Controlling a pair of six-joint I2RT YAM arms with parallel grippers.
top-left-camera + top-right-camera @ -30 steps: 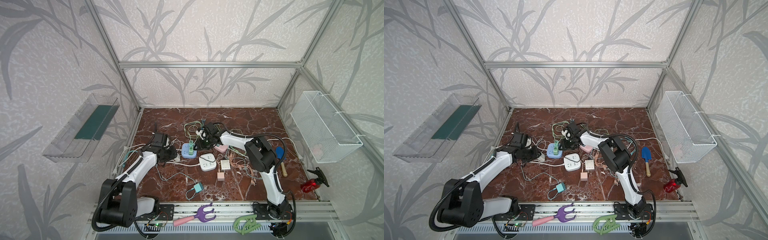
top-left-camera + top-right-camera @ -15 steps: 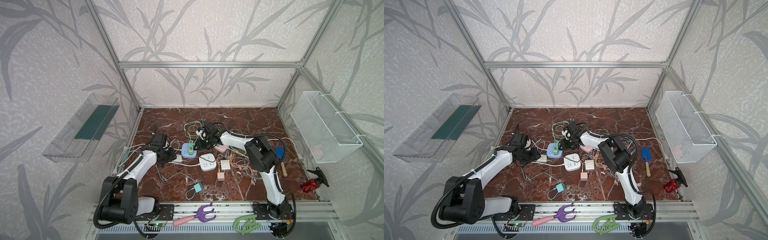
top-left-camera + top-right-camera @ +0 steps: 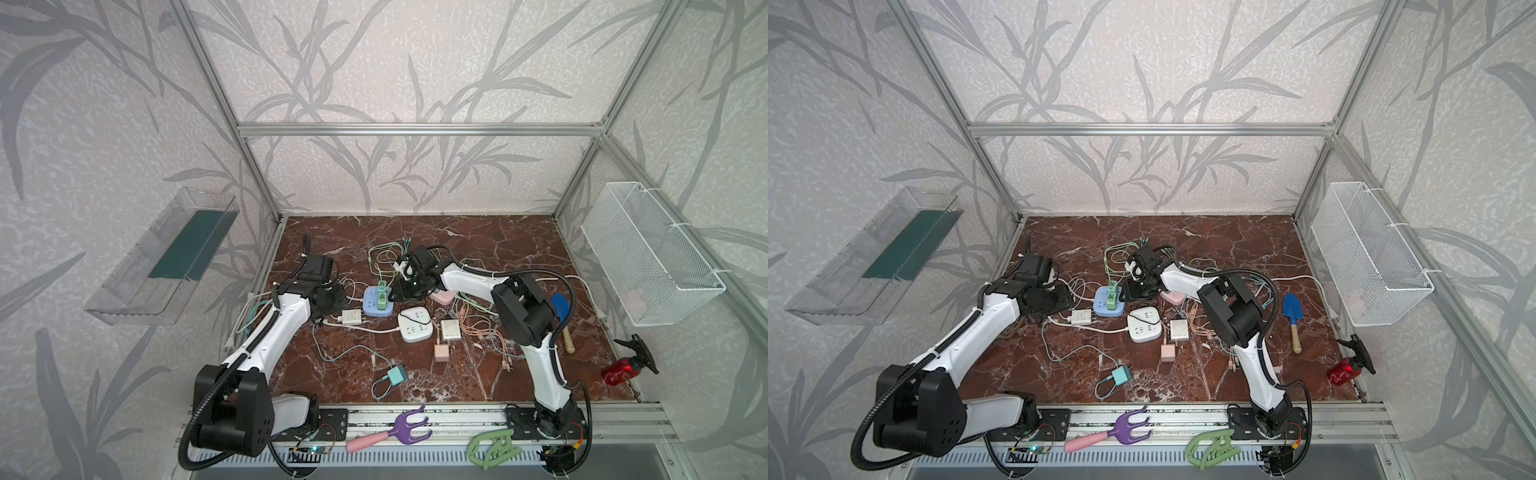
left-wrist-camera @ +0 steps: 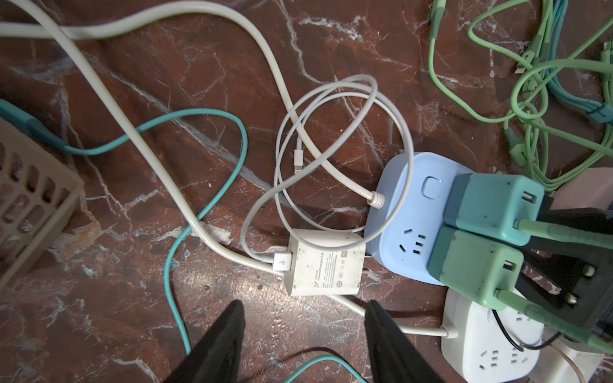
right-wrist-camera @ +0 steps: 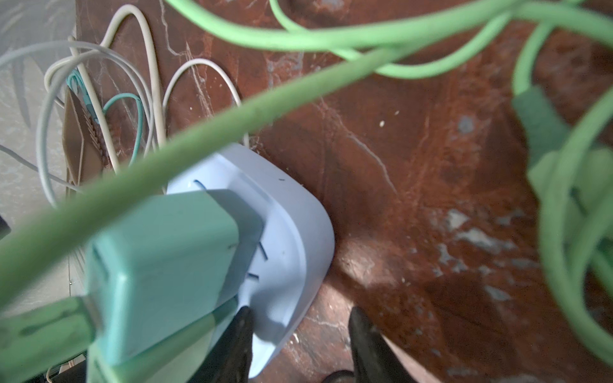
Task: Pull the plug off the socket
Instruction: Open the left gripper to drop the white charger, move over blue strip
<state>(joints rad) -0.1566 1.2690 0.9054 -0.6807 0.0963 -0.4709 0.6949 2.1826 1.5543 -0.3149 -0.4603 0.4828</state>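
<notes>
The left gripper [image 4: 303, 310] has its jaws well apart and holds nothing; it is just beside the white charger plug [image 4: 324, 262]. This plug lies on its side on the marble table [image 4: 199, 66], with its pins toward the blue socket [image 4: 406, 212] but not inserted. Two green chargers [image 4: 474, 262] sit in that socket. The right gripper [image 5: 298, 315] is narrowly open around the socket's corner and does not clamp it.

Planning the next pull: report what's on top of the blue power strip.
A teal adapter and a green adapter, plugged in side by side. One free outlet shows; those beneath them are hidden.
</notes>
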